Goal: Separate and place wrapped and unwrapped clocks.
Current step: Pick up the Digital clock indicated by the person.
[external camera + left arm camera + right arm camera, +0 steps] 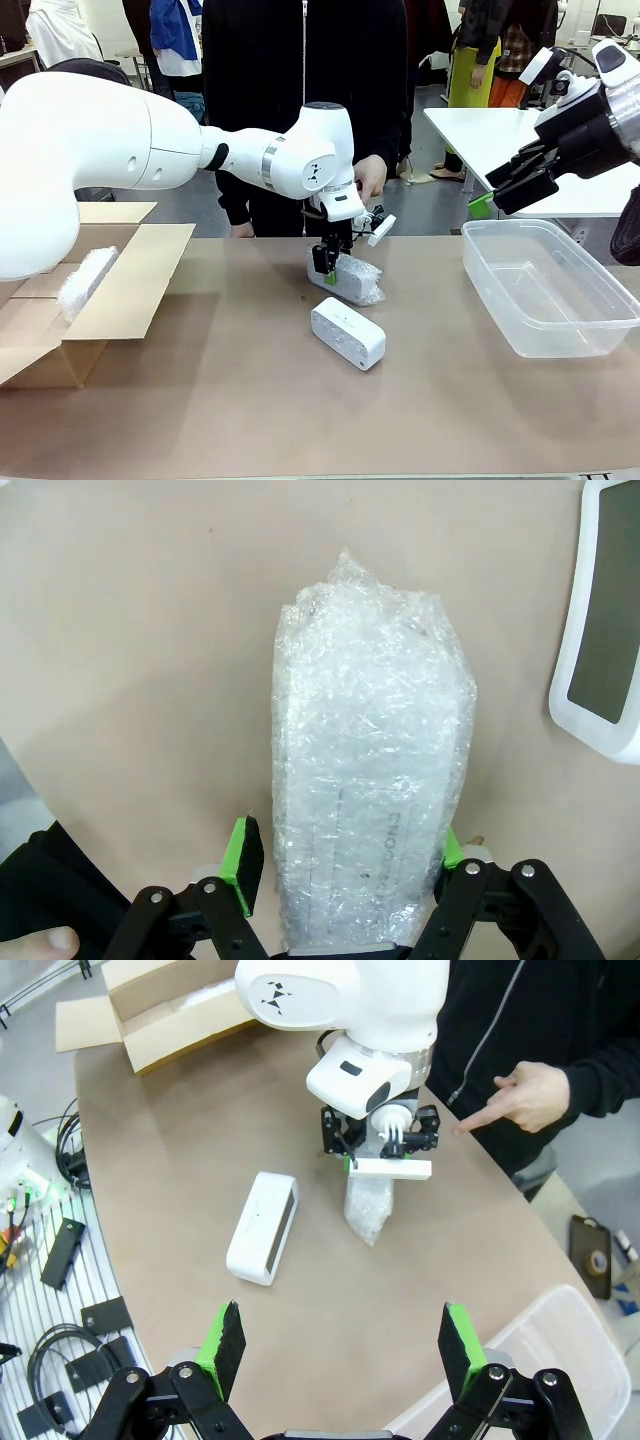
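Your left fingers (pixel 243 860) straddle the wrapped clock (pixel 370 740) crosswise, its long axis straight ahead, not yet clamped; right fingers (pixel 226 1335) apart.

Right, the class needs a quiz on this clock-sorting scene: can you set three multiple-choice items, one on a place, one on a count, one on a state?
1. Where does one wrapped bundle already lie? A on the floor; B in the cardboard box; C on a chair.
2. How many bare white clocks lie on the table? A one; B two; C three.
3. How is the right tool? A shut on a bundle; B shut on the clock; C open and empty.
Answers: 1 B, the bubble wrap shows inside the open box; 2 A, a single smooth block lies mid-table; 3 C, its green pads stand wide apart with nothing between them.
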You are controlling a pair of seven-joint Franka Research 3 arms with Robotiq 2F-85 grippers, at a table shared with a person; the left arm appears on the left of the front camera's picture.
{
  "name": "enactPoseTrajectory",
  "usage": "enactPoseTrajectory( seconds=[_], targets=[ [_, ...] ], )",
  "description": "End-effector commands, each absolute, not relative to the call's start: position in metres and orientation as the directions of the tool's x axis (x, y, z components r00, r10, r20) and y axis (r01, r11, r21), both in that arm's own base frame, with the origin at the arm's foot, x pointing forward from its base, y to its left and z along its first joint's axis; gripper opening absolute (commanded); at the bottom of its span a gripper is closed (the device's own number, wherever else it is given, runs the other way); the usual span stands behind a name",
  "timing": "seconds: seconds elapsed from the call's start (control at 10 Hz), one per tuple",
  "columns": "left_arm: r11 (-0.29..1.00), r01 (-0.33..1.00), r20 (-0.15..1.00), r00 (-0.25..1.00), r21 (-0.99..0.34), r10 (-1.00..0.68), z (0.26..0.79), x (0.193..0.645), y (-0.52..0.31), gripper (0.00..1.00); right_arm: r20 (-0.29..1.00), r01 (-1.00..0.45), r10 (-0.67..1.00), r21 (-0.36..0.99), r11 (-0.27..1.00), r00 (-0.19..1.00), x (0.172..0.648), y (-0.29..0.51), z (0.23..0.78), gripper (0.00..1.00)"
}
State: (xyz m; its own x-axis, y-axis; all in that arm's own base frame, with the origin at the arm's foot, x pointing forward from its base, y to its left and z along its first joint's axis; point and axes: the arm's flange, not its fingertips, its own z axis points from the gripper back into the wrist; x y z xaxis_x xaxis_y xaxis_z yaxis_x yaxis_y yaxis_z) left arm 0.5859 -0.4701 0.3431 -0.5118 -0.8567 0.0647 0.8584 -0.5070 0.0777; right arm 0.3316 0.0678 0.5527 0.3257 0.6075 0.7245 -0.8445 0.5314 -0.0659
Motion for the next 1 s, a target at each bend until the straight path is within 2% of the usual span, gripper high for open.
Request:
enactPoseTrajectory(
  seconds=[0.0,0.2,0.3,0.4,0.5,0.6,0.7,0.8,0.9],
  targets=[
    [-0.526,0.848,0.093,-0.53,0.066,-0.843,0.352,0.59,-0.471,0.76,0.729,-0.852,0.604,-0.054,0.521,0.323,0.333,0.067,0.551,1.0],
    [-0.529,0.848,0.106,-0.53,0.047,-0.841,0.353,0.589,-0.469,0.56,0.729,-0.852,0.604,-0.054,0.521,0.323,0.333,0.067,0.551,1.0],
    [-0.532,0.846,0.094,-0.532,0.035,-0.841,0.354,0.589,-0.469,0.58,0.729,-0.852,0.604,-0.054,0.521,0.323,0.333,0.067,0.551,1.0],
    [-0.535,0.844,0.092,-0.535,0.025,-0.84,0.36,0.587,-0.468,0.37,0.729,-0.852,0.604,-0.054,0.521,0.323,0.333,0.067,0.551,1.0],
    [-0.533,0.846,0.078,-0.533,0.027,-0.842,0.371,0.584,-0.465,0.39,0.729,-0.852,0.604,-0.054,0.521,0.323,0.333,0.067,0.551,1.0],
    [-0.516,0.857,0.081,-0.515,0.013,-0.853,0.386,0.578,-0.462,0.18,0.729,-0.852,0.604,-0.054,0.521,0.323,0.333,0.067,0.551,1.0],
    [-0.526,0.851,0.073,-0.525,0.009,-0.848,0.408,0.57,-0.457,0.19,0.729,-0.852,0.604,-0.054,0.521,0.323,0.333,0.067,0.551,1.0],
    [-0.535,0.845,0.077,-0.534,0.0,-0.842,0.434,0.559,-0.451,0.0,0.729,-0.852,0.604,-0.054,0.521,0.323,0.333,0.067,0.551,1.0],
    [-0.499,0.866,0.074,-0.5,0.027,-0.863,0.466,0.546,-0.442,0.0,0.729,-0.852,0.604,-0.054,0.521,0.323,0.333,0.067,0.551,1.0]
  ],
)
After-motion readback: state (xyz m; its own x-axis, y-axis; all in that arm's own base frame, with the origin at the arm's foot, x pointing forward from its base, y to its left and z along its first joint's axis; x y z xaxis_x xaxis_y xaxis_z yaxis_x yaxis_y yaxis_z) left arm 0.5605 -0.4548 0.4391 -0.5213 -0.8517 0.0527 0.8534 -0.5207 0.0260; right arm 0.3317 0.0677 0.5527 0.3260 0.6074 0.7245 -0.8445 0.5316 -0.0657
